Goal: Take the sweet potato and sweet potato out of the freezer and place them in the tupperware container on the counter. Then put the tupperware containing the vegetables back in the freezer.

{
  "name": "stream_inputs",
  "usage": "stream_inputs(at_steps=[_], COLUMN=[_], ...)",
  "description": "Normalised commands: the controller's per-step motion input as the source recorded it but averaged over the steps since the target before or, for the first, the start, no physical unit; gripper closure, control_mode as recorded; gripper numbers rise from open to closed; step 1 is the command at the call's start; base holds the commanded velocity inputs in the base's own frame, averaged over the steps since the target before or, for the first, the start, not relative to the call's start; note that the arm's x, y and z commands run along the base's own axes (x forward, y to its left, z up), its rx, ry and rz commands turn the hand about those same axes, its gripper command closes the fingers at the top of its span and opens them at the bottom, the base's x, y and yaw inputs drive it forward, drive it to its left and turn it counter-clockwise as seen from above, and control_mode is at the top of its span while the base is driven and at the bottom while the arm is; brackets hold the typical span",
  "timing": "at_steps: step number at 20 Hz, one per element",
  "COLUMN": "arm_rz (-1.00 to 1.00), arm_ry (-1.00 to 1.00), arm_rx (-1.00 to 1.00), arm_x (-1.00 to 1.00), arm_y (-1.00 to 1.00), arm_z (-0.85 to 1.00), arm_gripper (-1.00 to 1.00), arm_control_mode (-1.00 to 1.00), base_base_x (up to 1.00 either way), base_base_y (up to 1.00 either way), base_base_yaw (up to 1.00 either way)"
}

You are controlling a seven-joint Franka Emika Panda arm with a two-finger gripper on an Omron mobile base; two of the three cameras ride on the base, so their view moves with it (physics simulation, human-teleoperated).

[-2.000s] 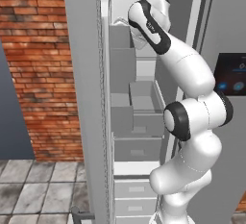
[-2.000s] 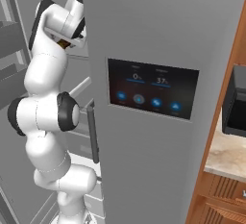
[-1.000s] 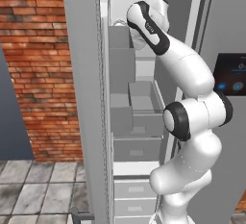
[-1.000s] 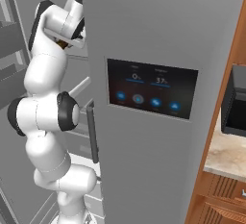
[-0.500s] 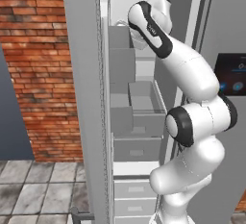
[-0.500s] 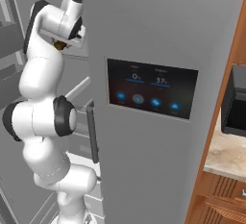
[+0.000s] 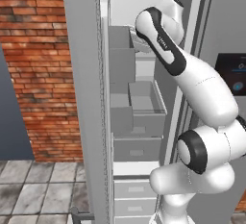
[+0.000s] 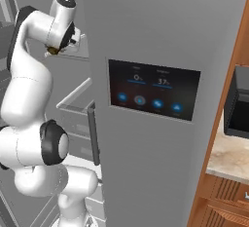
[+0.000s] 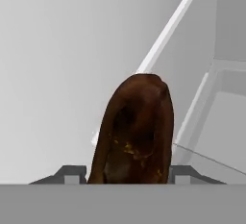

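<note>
- I have the dark brown sweet potato (image 9: 134, 131) clamped between the gripper (image 9: 129, 172) fingers, up inside the freezer (image 7: 144, 74) near its top shelf.
- Nothing reads as delivered: I judge this the first fetch, with both potatoes and the container's return left.

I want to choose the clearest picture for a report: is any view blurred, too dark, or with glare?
Hand view: the brown sweet potato is close and slightly soft, with dark shading between the finger tips; the freezer wall behind is evenly pale, without glare. Left base view: flat, even light, sharp brick wall. Right base view: the touch panel glows softly, no reflections.
</note>
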Motion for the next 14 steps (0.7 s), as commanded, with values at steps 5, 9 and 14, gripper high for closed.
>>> stream_inputs(at_steps=[5, 9, 14], arm_rz=[0.00, 0.00, 0.00], arm_ry=[-0.13, -0.13, -0.12], arm_rx=[0.00, 0.00, -0.04], arm_x=[-0.60, -0.57, -0.57], arm_y=[-0.24, -0.24, -0.15], arm_z=[0.00, 0.00, 0.25], arm_gripper=[1.00, 1.00, 1.00], arm_control_mode=[-1.00, -1.00, -1.00], base_base_x=[0.00, 0.00, 0.00], base_base_y=[0.00, 0.00, 0.00], base_base_yaw=[0.00, 0.00, 0.00])
